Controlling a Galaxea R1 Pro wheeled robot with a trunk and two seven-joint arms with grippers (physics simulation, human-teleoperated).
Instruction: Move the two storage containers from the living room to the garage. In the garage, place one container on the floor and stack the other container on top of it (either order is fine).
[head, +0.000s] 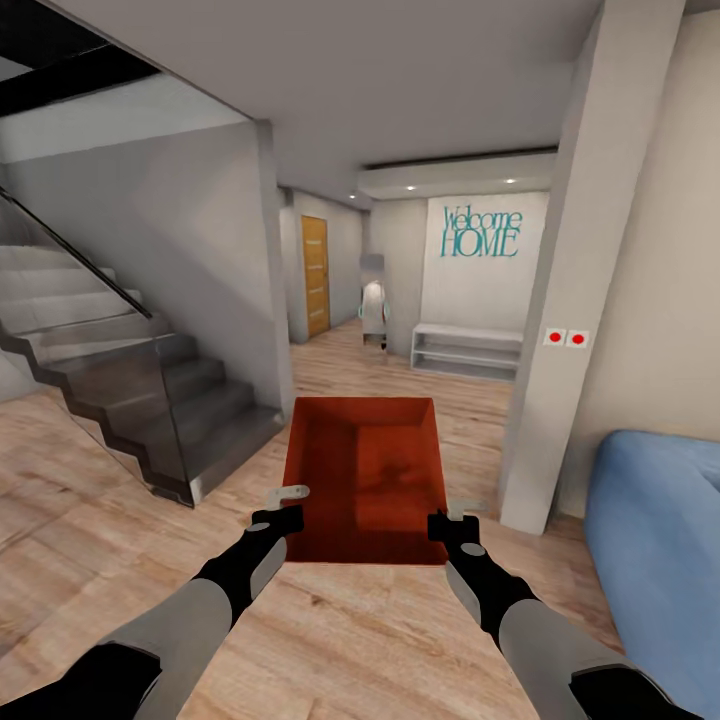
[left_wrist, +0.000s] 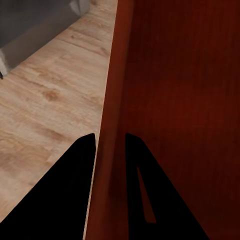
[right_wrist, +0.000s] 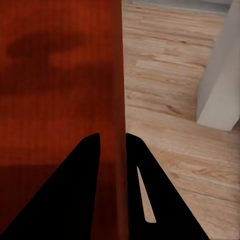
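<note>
One red-orange open-topped storage container (head: 365, 480) is carried in front of me above the light wood-plank floor (head: 120, 480). My left gripper (head: 290, 505) is shut on its left wall (left_wrist: 111, 125), one finger on each side. My right gripper (head: 448, 518) is shut on its right wall (right_wrist: 116, 115) in the same way. The box's inside (right_wrist: 55, 85) is bare. The second container is out of view.
A dark staircase with a glass rail (head: 130, 400) rises at the left. A white pillar (head: 570, 300) stands at the right beside a blue sofa (head: 655, 540). Ahead, a hallway holds a white bench (head: 467, 350) under "Welcome HOME" lettering and a wooden door (head: 315, 275).
</note>
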